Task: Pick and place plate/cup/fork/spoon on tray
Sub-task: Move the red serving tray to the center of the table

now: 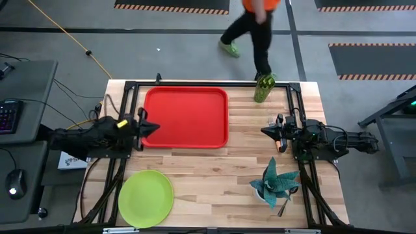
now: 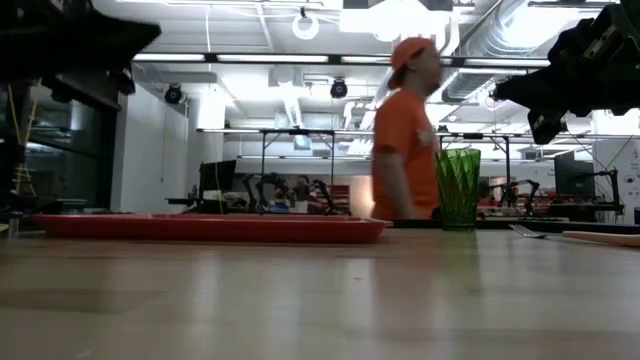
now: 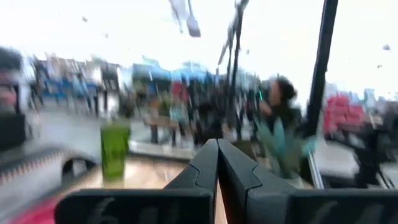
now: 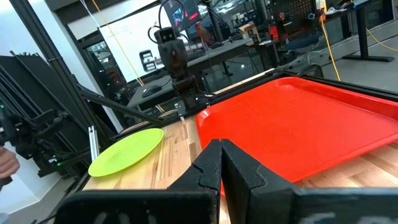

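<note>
The tray [image 1: 186, 118] is lying on the table [image 1: 214, 169] at about 11 o'clock from the table centre, with nothing on it. The plate [image 1: 145, 198] is lying flat on the bare wood at about 7 o'clock, well apart from the tray. The cup [image 1: 263, 88] is standing upright near the far edge at about 1 o'clock, just beside the tray's far right corner. The fork [image 2: 575, 235] is lying on the table at about 3 o'clock, under the right gripper; only its tines and part of the handle are showing in the low view. The spoon cannot be made out with certainty.

The left gripper [image 1: 151, 127] is hovering over the tray's left rim, jaws together and holding nothing. The right gripper [image 1: 268, 132] is hovering at 3 o'clock, jaws together and holding nothing. A plant [image 1: 276, 182] is sitting at 5 o'clock. A person [image 1: 250, 29] is passing beyond the far edge.
</note>
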